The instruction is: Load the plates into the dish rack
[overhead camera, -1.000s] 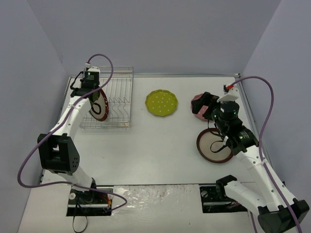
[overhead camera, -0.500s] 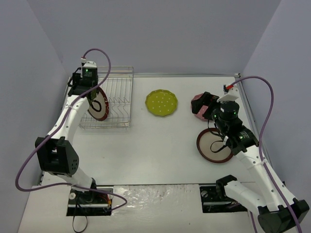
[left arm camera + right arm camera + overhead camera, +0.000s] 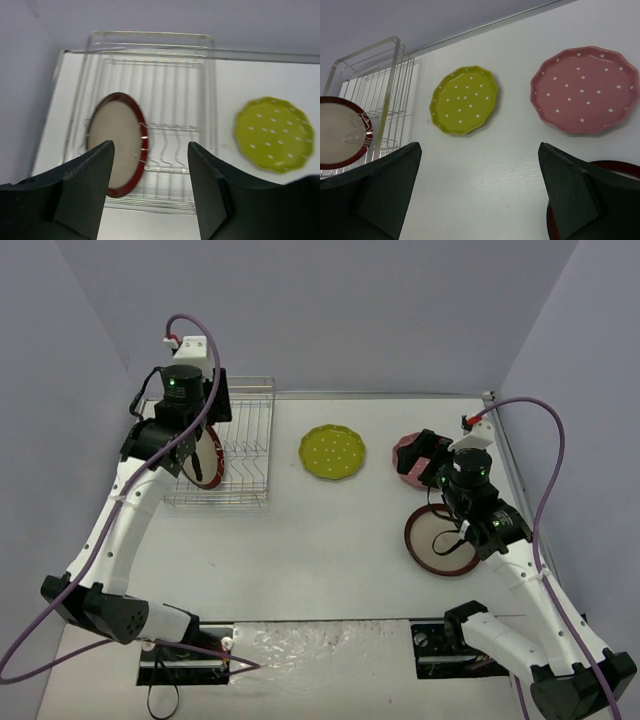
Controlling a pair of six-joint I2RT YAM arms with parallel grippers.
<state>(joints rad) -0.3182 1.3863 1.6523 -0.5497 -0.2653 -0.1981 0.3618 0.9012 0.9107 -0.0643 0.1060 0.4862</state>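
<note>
Currently, one red-rimmed plate [image 3: 116, 142] is stood on edge between the tines of the dish rack [image 3: 150, 34], left side. The left gripper [image 3: 149, 165] is held above it, jaws parted, nothing gripped. The right gripper [image 3: 479, 150] is spread wide, empty, over the second red-rimmed plate [image 3: 435, 540] laid flat on the table. The pink plate [image 3: 584, 90] and yellow-green plate [image 3: 464, 99] are laid flat beyond.
</note>
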